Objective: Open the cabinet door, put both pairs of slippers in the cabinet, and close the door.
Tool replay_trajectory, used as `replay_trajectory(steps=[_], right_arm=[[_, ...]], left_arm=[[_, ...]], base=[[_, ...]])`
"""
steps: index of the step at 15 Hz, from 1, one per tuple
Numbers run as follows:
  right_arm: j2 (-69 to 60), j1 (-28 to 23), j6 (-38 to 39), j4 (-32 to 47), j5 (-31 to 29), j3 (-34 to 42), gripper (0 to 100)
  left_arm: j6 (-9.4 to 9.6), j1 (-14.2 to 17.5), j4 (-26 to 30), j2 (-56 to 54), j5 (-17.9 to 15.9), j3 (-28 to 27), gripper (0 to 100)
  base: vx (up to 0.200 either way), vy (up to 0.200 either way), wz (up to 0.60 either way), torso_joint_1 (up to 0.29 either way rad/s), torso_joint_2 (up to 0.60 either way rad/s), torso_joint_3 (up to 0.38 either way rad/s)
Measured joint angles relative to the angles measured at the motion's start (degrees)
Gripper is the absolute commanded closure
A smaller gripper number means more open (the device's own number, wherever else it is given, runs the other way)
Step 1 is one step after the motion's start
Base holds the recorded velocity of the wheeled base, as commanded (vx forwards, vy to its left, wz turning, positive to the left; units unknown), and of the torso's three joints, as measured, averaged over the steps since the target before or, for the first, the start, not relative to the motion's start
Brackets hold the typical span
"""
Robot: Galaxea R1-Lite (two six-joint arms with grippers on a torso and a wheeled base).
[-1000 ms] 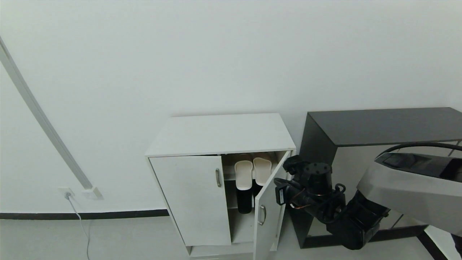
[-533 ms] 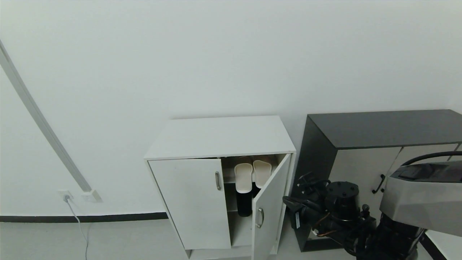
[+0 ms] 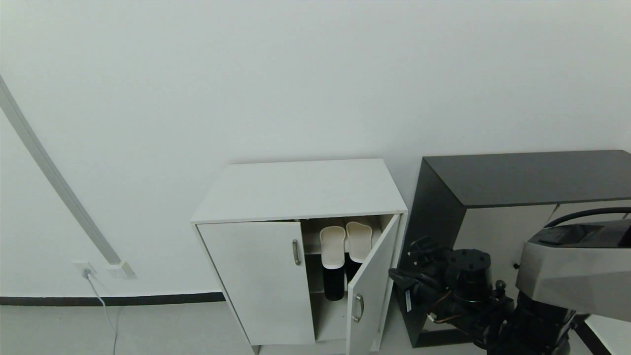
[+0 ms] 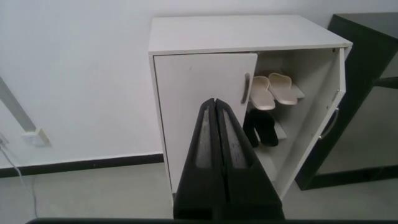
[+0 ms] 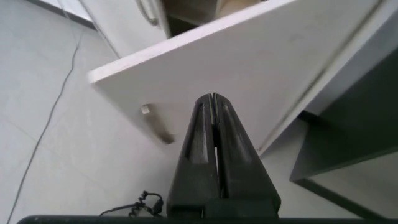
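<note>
- My right gripper point(image 5: 214, 99) holds nothing, and its two fingers are pressed flat together. It points at the outer face of the right door point(image 5: 249, 62). I cannot tell whether the tip touches the panel.
- The right handle point(image 5: 155, 124), a slim metal bar, sits on that face near the gripper's tip.
- My right arm point(image 3: 458, 288) hangs low, in front of the dark cabinet point(image 3: 517, 172) and just beside the hinge side of the right door.
- My left gripper point(image 4: 216, 104) is also pressed together and holds nothing. It is well apart from the white cabinet point(image 4: 242, 31) and faces the left door point(image 4: 199, 106).
- The left door is shut, with the left handle point(image 4: 245, 88) along its inner edge. The right door stands partly open, swung outward on the cabinet's right side.
- Through the gap I see the cream slippers point(image 4: 278, 89) lying side by side on the upper shelf, with their near ends at the shelf's front edge.
- The black slippers point(image 4: 261, 132) lie on the shelf directly beneath, also as a pair and inside the cabinet.
- The white cabinet stands on the floor point(image 3: 148, 330) against the wall point(image 3: 315, 74). The dark cabinet is just beside it on the right.
- To the left, a grey conduit point(image 3: 49, 167) slants down the wall to a wall socket point(image 3: 85, 269), and a cable point(image 3: 106, 310) drops from it to the floor.
</note>
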Motion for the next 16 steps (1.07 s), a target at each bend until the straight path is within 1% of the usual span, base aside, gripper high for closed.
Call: replay_trajectory(steps=[4,13,16], right_arm=[[2.9,-0.3,0.1,2.2,-0.1,-4.9,100],[6.8,-0.6,0.3,16.9,-0.5,-22.2,100],[8.0,-1.4,0.3,21.6,-2.4,-29.0,100]], left_arm=[[-0.07,0.0,0.0,0.0,0.0,0.0,100],[-0.38,0.0,0.0,0.0,0.0,0.0,100],[-0.40,0.0,0.0,0.0,0.0,0.0,100]], base=[[0.000,0.000,0.00,0.000,0.00,0.000],[0.000,0.000,0.00,0.000,0.00,0.000],[0.000,0.000,0.00,0.000,0.00,0.000]])
